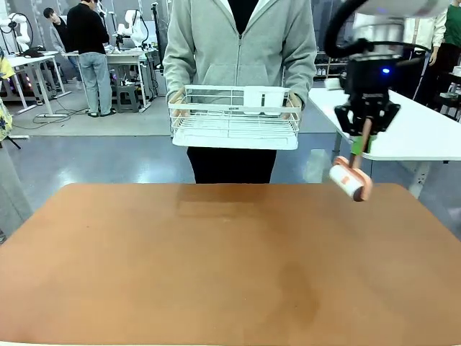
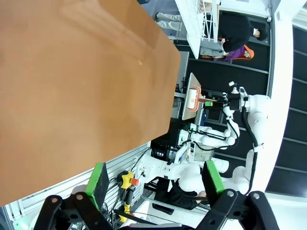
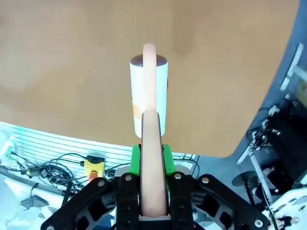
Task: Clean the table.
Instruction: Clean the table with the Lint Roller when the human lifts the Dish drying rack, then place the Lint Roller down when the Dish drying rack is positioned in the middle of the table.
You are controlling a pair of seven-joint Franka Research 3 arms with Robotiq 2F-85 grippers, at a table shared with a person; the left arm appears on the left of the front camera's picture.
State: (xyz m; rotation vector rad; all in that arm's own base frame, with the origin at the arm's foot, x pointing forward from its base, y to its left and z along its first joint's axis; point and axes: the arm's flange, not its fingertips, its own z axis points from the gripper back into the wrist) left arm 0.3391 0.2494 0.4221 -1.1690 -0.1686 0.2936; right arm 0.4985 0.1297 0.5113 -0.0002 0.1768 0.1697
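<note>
Front view gives me the right gripper (image 1: 360,144) clamped on a lint roller (image 1: 348,182) above the far right corner of the table (image 1: 216,274); left gripper (image 2: 154,178) spread wide

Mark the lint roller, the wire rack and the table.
lint roller (image 1: 347,181): front view, on its white roll.
wire rack (image 1: 235,142): front view, on its lower front edge.
table (image 1: 216,267): front view, on its bare top.

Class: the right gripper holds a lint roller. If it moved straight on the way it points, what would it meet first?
Probably the table: the lint roller clamped in the right gripper leads, and bare tabletop lies beyond it, near an edge. How far off is unclear.
</note>
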